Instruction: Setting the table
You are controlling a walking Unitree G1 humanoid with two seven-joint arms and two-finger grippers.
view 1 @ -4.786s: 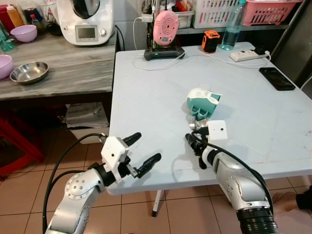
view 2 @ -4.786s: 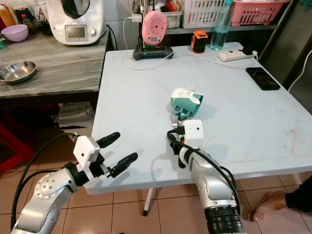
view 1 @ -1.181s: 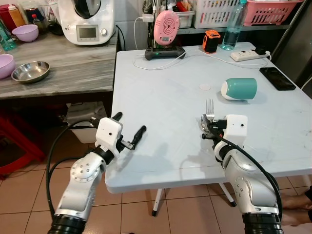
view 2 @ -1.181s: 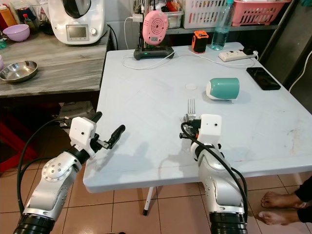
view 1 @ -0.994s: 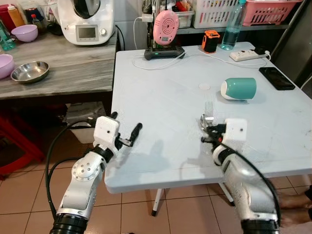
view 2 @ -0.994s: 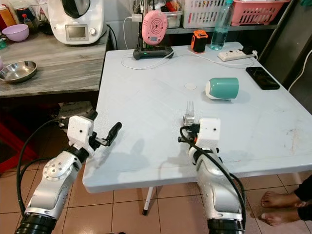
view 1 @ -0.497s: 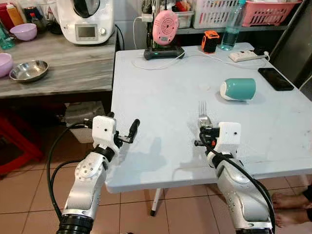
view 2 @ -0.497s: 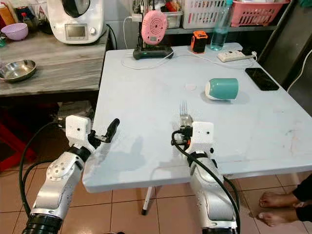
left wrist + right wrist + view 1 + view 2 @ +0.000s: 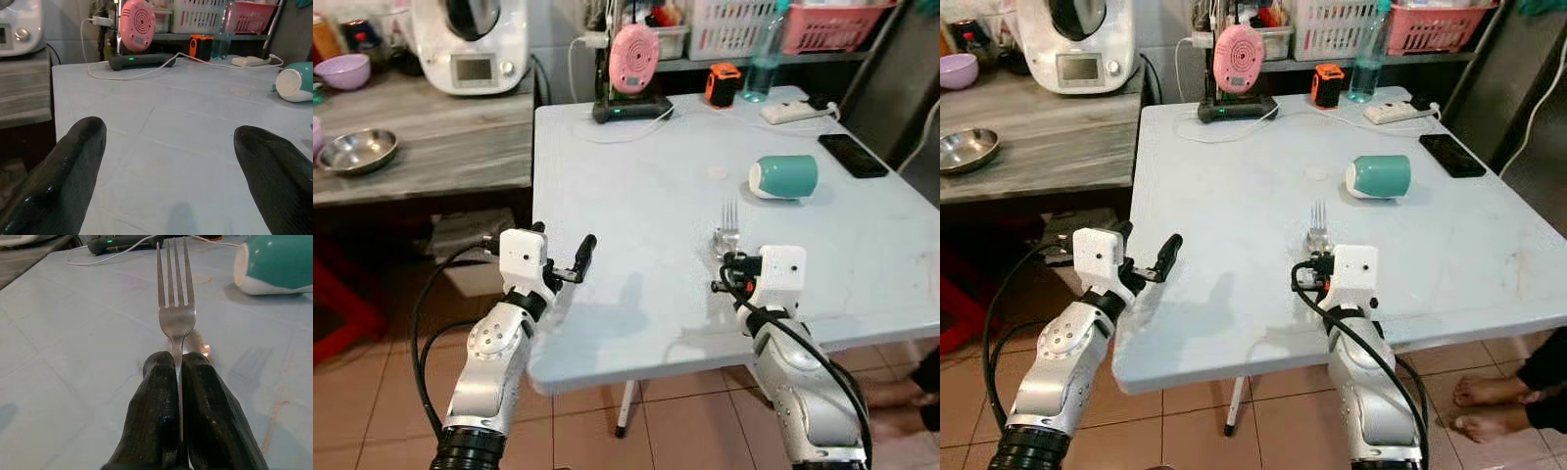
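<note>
2 grippers: I'm pinching the fork [image 9: 175, 308] tight in my right gripper [image 9: 178, 377], tines out, low over the bench [image 9: 636, 186] near its front edge; left gripper [image 9: 166, 147] is hovering spread wide, empty.

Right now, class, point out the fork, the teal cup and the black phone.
fork [image 9: 175, 316], right wrist view, on the head just below the tines.
teal cup [image 9: 787, 176], left eye view, on its side wall.
black phone [image 9: 1446, 154], right eye view, on its screen.

A silver fork [image 9: 175, 313], a teal-and-white cup [image 9: 784, 177], a pale blue table [image 9: 636, 196], black pincer fingers [image 9: 181, 416].
</note>
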